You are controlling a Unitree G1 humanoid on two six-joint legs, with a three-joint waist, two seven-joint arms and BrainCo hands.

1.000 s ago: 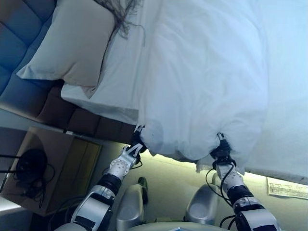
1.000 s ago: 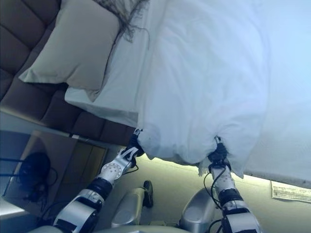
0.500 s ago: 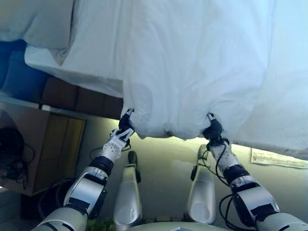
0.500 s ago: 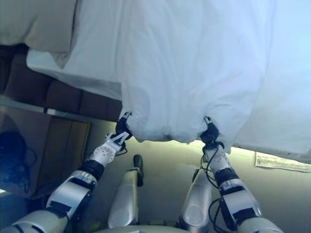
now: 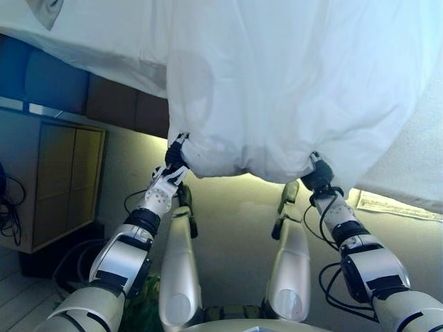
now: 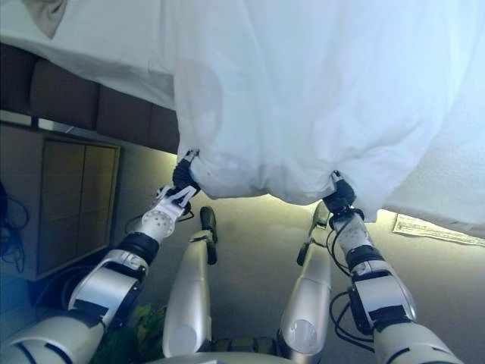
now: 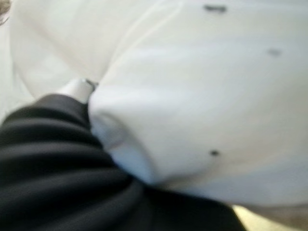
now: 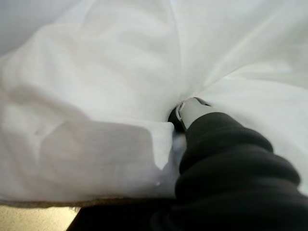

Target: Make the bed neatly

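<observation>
The left hand point(image 5: 168, 178) is buried in the lower edge of the white duvet point(image 5: 291, 83), and I cannot tell how its fingers stand. The right hand point(image 5: 320, 181) is at the same edge further along; its fingers pinch the cloth. Between the 2 hands the duvet hangs in a bunched fold below the bed side. A sheet of paper point(image 5: 398, 207) with print too small to read lies on the pale floor point(image 5: 235, 221) under the duvet. A wooden cabinet point(image 5: 59, 180) stands beside the dark padded bed frame point(image 5: 111, 104).
</observation>
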